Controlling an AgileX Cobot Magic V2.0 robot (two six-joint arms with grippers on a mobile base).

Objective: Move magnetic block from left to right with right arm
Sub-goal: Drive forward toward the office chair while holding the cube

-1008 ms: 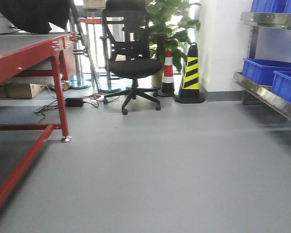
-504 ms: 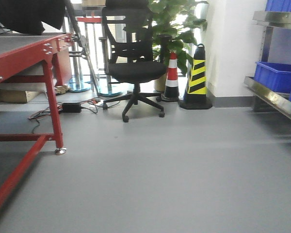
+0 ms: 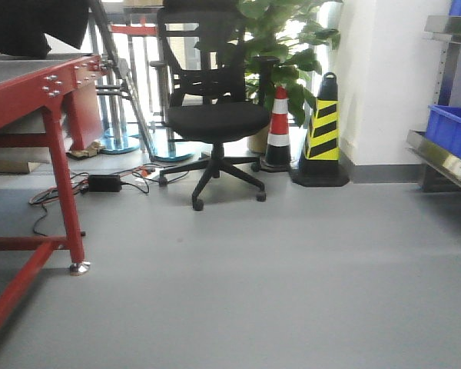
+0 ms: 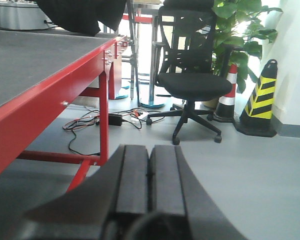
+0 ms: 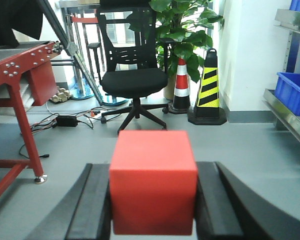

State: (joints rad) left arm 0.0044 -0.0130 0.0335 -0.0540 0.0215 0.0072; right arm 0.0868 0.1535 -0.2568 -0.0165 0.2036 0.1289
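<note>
Red and sharp-edged, the block (image 5: 153, 185) sits clamped between the two dark fingers of our right claw (image 5: 153, 172), which touch its left and right faces and hold it above the grey floor (image 5: 250, 145). Ahead of that claw we see a black office chair (image 5: 134, 80), with a yellow-and-black striped cone (image 5: 208, 87) ahead to the right and a blue bin (image 5: 294, 87) further right. Our left claw (image 4: 149, 175) is closed on nothing, pads pressed together. A red table (image 4: 50, 75) stands to its left.
</note>
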